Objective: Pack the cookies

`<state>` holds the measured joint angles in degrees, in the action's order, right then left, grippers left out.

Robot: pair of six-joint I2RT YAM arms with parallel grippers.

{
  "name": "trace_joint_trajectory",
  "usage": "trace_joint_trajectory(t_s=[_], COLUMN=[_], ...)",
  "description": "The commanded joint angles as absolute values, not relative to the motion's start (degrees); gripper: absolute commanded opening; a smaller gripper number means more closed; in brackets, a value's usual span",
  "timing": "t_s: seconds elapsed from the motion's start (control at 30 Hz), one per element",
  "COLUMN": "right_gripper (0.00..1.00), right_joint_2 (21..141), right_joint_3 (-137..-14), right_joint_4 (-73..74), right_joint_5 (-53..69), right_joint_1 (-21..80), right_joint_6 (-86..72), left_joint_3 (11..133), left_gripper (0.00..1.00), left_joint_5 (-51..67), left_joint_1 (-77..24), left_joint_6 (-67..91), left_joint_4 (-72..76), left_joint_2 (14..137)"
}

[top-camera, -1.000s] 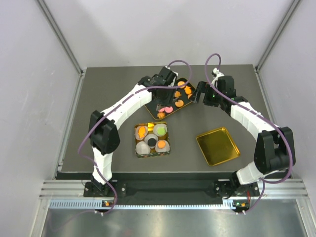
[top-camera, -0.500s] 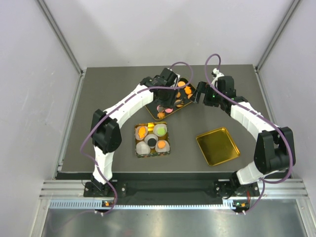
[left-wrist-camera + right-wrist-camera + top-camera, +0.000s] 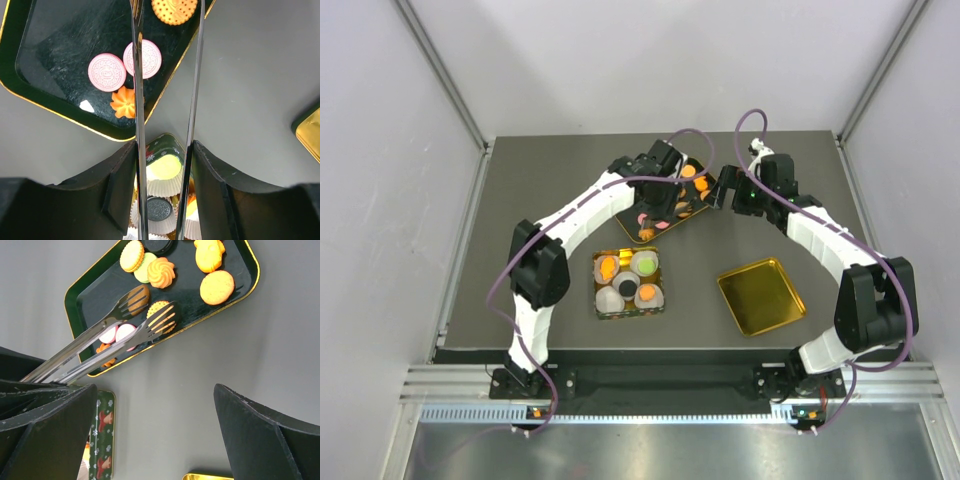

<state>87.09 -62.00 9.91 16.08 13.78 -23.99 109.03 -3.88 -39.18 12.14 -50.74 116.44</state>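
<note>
The cookies lie in a black gold-rimmed tray (image 3: 638, 222): two pink discs (image 3: 107, 72), an orange rosette (image 3: 123, 101) and a round orange one (image 3: 174, 10); more orange ones (image 3: 217, 287) show in the right wrist view. My left gripper (image 3: 658, 192) (image 3: 165, 150) is shut on metal tongs (image 3: 138, 75). The tongs (image 3: 125, 325) reach over the tray (image 3: 100, 290), their forked tips slightly apart above an orange cookie (image 3: 159, 306), with nothing visibly between them. My right gripper (image 3: 725, 188) (image 3: 155, 390) hangs open beside the tray's right edge, holding nothing.
A green decorated tin (image 3: 628, 283) with white paper cups, some holding cookies, sits in front of the tray. Its side (image 3: 102, 440) shows in the right wrist view. A gold lid (image 3: 760, 295) lies at the right front.
My left arm has shifted a little to the right over the tray, carrying the tongs. The right arm has stayed still.
</note>
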Motion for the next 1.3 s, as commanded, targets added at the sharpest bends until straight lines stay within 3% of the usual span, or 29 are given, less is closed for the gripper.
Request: trace_joint_trajectory(t_s=[0.0, 0.4, 1.27], right_gripper=[1.00, 1.00, 1.00], right_joint_2=[86.13, 86.31, 86.31], right_joint_3=[-65.13, -65.21, -65.30], right_joint_4=[8.88, 8.96, 9.05], right_joint_5=[15.73, 15.82, 15.91], right_joint_1=[14.76, 14.68, 14.68], right_joint_6=[-22.94, -22.85, -23.03], left_joint_3=[112.50, 114.87, 114.35], left_gripper=[0.51, 0.50, 0.50], left_joint_5=[-4.22, -8.79, -6.33], left_joint_1=[-39.81, -39.99, -39.99], left_joint_6=[10.72, 9.58, 7.82], left_joint_4=[-50.44, -54.14, -57.57], left_joint_2=[117.33, 118.92, 115.14])
